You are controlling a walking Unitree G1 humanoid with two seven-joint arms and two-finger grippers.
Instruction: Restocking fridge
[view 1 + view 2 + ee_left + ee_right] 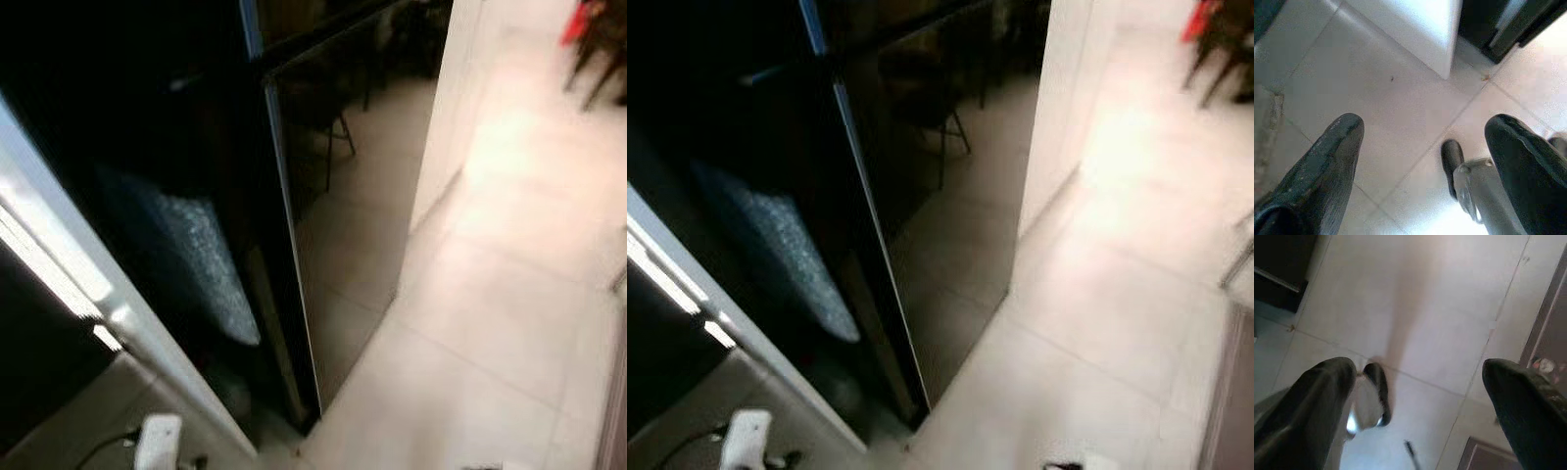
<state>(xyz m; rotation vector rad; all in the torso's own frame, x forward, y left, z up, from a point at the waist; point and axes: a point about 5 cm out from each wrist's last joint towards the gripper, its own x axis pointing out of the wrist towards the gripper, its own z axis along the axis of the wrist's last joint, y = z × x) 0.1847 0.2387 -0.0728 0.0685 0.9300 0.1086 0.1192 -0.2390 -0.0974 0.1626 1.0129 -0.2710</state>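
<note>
A tall glossy black fridge (pixel 343 245) stands ahead on my left, its front mirroring the pale floor and a chair. A thin silver edge (pixel 289 245) separates that front from a darker black panel (pixel 186 264) carrying a bluish speckled reflection. I cannot tell whether a door stands ajar. My left gripper (pixel 1422 161) hangs over the floor tiles, open and holding nothing. My right gripper (pixel 1420 396) likewise hangs low, open and empty. No item for stocking is in either gripper.
A white wall corner (pixel 451 108) stands just right of the fridge, and a white slanted panel (pixel 59 245) rises at far left. Pale tiled floor (pixel 509 294) stretches to the right. Chair legs and something red (pixel 580 22) sit far back. My foot (pixel 1452 164) shows below.
</note>
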